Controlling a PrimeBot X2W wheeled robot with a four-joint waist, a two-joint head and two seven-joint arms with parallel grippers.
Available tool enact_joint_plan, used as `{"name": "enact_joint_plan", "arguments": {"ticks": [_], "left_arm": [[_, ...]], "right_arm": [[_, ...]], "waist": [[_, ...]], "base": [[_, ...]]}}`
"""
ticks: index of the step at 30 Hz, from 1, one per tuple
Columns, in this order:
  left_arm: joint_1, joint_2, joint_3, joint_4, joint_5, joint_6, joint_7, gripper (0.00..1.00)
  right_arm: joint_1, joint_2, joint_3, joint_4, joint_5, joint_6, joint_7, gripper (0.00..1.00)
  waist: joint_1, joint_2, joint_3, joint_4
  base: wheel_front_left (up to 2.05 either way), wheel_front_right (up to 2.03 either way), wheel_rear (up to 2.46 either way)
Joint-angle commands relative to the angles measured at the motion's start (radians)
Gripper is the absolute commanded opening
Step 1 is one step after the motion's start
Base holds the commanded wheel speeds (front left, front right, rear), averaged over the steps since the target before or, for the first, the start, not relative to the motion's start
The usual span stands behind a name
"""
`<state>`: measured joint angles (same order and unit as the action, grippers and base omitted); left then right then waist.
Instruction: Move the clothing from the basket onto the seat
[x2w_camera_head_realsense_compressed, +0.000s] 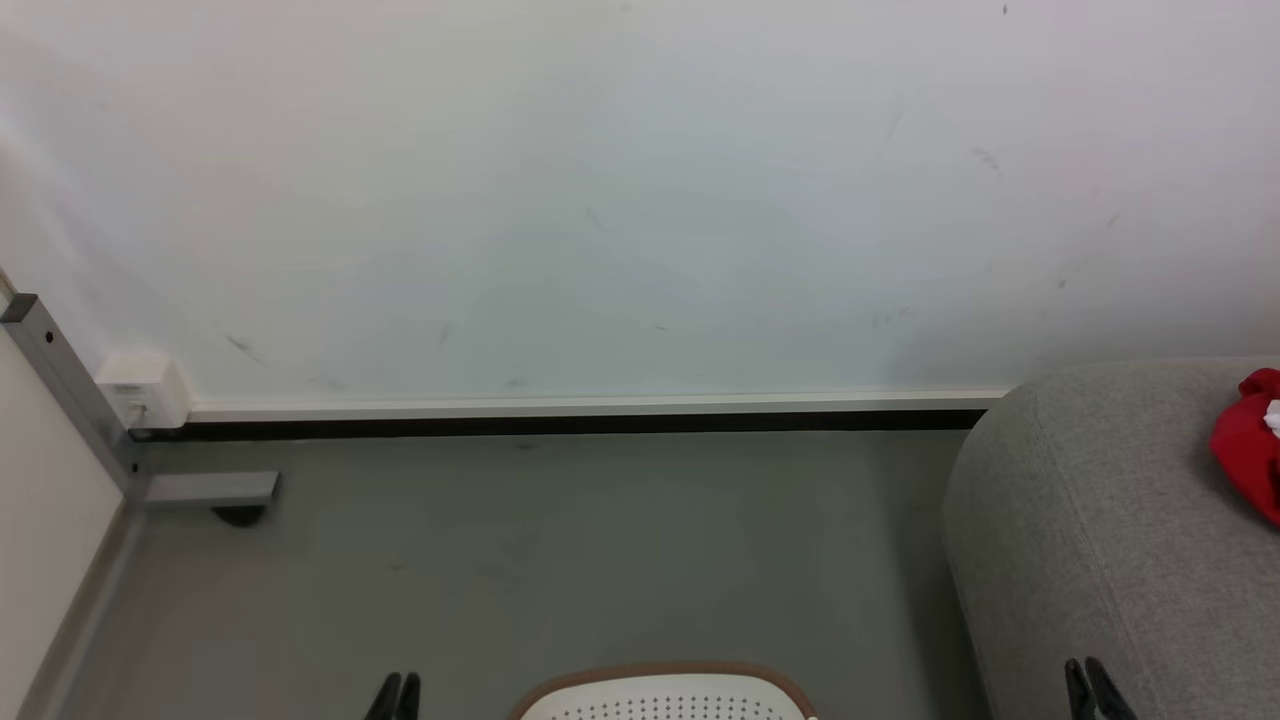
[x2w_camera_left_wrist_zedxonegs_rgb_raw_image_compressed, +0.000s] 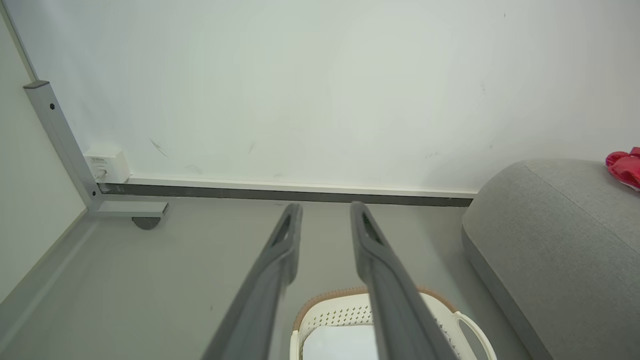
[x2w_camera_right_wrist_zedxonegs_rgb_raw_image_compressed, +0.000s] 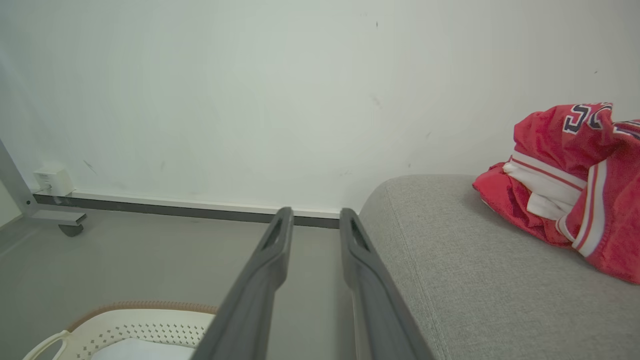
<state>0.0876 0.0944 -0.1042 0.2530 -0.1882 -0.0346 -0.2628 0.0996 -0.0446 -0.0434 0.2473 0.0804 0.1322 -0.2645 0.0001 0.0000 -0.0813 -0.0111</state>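
With the clothing (x2w_camera_right_wrist_zedxonegs_rgb_raw_image_compressed: 560, 185) heaped on the seat (x2w_camera_right_wrist_zedxonegs_rgb_raw_image_compressed: 475, 280) at right of frame and both the left gripper (x2w_camera_left_wrist_zedxonegs_rgb_raw_image_compressed: 325, 212) and right gripper (x2w_camera_right_wrist_zedxonegs_rgb_raw_image_compressed: 314, 215) part-open and empty, I'd tilt down to check the basket (x2w_camera_left_wrist_zedxonegs_rgb_raw_image_compressed: 335, 314) at bottom centre, whose pale inside is unclear, before reaching in

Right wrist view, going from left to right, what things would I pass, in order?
In order: cream-white perforated plastic laundry basket with a brown rim → dark two-fingered right claw → light grey fabric sofa seat → crumpled red and white fabric clothing lying on that seat.
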Motion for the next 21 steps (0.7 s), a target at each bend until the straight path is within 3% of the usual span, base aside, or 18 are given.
{"name": "enact_joint_plan", "arguments": {"ticks": [1, 21], "left_arm": [[-0.001, -0.001, 0.002, 0.004, -0.005, 0.000, 0.002, 0.00], [-0.054, -0.012, 0.059, 0.000, -0.370, -0.026, 0.100, 0.00]], "right_arm": [[-0.001, 0.001, -0.001, 0.004, 0.005, 0.000, 0.002, 0.00], [-0.057, -0.002, -0.020, 0.001, 0.399, 0.000, 0.099, 0.00]], "waist": [[0.0000, 0.0000, 0.000, 0.000], [0.0000, 0.0000, 0.014, 0.002]], "base": [[0.00, 0.00, 0.00], [0.00, 0.00, 0.00]]}}
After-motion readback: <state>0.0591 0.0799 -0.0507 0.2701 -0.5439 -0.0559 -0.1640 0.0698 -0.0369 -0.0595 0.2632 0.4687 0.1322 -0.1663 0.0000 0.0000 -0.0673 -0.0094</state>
